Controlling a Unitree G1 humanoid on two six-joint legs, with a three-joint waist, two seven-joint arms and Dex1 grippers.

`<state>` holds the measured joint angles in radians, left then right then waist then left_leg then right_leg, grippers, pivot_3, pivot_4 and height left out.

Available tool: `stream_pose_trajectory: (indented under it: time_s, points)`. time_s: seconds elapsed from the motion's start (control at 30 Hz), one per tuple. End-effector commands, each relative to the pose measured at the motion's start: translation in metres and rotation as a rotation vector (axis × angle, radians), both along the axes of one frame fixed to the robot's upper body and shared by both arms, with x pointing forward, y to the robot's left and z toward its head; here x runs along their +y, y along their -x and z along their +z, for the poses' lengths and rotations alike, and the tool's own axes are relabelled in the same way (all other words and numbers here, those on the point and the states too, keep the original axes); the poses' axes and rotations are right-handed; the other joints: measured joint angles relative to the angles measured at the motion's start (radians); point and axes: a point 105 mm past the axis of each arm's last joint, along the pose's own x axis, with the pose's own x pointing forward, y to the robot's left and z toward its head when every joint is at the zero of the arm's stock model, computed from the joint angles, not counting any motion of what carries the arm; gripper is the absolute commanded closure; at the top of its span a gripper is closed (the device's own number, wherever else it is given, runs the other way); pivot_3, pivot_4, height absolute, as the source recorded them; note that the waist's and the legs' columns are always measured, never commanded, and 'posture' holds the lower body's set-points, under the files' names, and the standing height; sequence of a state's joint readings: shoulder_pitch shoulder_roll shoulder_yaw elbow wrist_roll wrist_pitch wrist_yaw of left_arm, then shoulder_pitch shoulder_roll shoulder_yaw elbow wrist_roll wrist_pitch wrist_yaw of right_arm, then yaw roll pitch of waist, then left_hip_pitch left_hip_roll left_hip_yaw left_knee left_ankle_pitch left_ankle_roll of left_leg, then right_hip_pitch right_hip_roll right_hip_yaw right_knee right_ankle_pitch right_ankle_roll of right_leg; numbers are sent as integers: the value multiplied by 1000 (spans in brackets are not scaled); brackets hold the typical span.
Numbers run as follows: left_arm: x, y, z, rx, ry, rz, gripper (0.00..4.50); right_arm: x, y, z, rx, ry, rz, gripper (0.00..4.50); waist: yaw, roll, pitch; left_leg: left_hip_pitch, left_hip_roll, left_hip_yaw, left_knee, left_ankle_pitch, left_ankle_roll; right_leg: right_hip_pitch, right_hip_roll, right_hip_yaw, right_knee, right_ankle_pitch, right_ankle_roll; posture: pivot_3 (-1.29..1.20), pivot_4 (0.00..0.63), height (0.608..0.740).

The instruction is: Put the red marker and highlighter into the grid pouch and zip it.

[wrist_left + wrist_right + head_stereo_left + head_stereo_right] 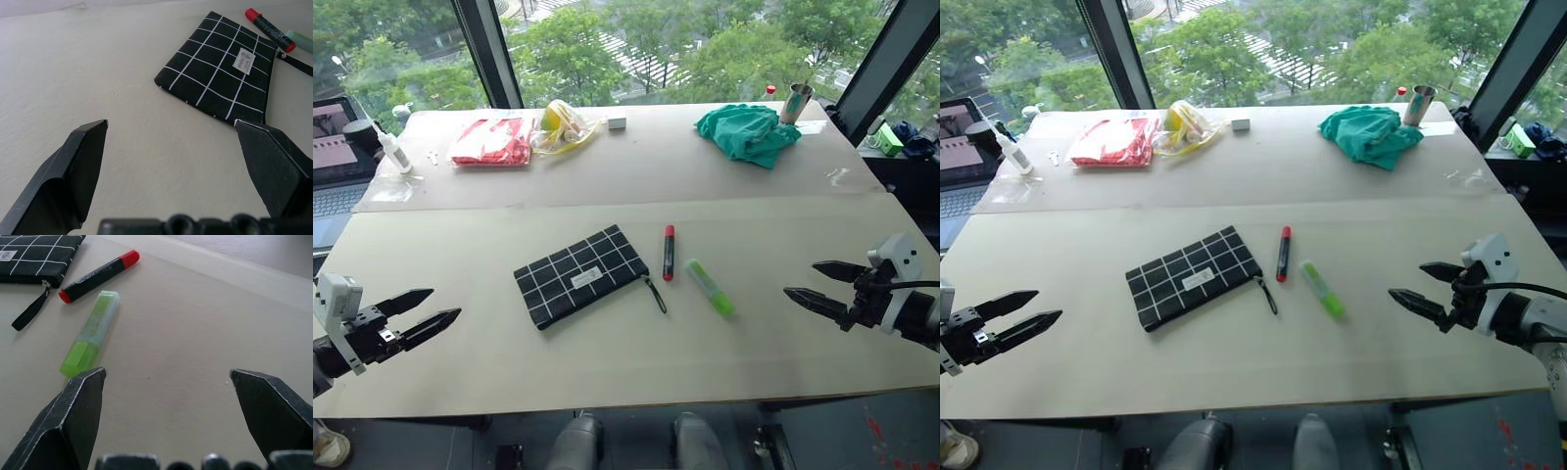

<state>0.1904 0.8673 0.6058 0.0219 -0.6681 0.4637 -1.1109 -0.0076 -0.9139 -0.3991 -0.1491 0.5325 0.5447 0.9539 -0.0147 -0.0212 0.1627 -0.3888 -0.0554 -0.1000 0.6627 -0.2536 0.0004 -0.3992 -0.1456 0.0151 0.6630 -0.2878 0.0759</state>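
Pouch (580,275), marker (669,252) and highlighter (709,287) are lying mid-frame on the counter (607,352). Both pincers, left (425,311) and right (817,283), are hanging spread, empty. Pens likely light, stiff, rolling; grip mid-barrel. Pouch limp.

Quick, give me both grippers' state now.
Left gripper: open, holding nothing.
Right gripper: open, holding nothing.
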Motion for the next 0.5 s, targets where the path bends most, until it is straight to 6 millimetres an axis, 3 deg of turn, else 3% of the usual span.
stream_pose_trajectory:
  time_s: [0.03, 0.2, 0.27, 0.33, 0.43, 0.5]
  points:
    - [0, -4, 6, -22, 3, 6, 0, 4, -1, 6, -24, 8, 7, 28, 0, 0, 0, 0, 0, 0, 0, 0, 0, 0, 0, 0, 0, 0, 0, 0, 150, 740]
    - [-7, -12, 3, -36, 13, 4, 0, 6, -4, 1, -8, -23, -17, 28, 2, 0, 0, 0, 0, 0, 0, 0, 0, 1, 0, 0, 0, 0, 0, 0, 150, 740]
    - [-3, -25, 11, -127, 19, 49, 0, 3, -11, -1, 13, -41, -67, 530, 4, 0, 0, 0, 0, 0, 0, 0, 0, 1, 0, 0, 0, 0, 0, 0, 150, 740]
    - [-7, -34, 18, -252, -58, 11, 0, 17, -11, 1, 14, -63, -2, 1119, 4, -1, 0, 1, 0, 0, 0, 0, -1, 1, 0, -1, 1, 0, 0, 0, 150, 740]
    - [-24, -29, 5, -286, -175, -131, 0, 35, -15, 9, 5, -85, 71, 2163, 0, 0, 0, 1, 0, 0, 0, 0, -1, 1, 0, -1, 0, 0, -1, 0, 150, 740]
    - [-31, -22, -9, -278, -273, -222, 0, 58, -18, 18, -14, -103, 163, 2783, -10, 0, 0, 1, 0, 0, 0, 0, -1, 1, 0, 1, 0, 0, -1, 0, 150, 740]
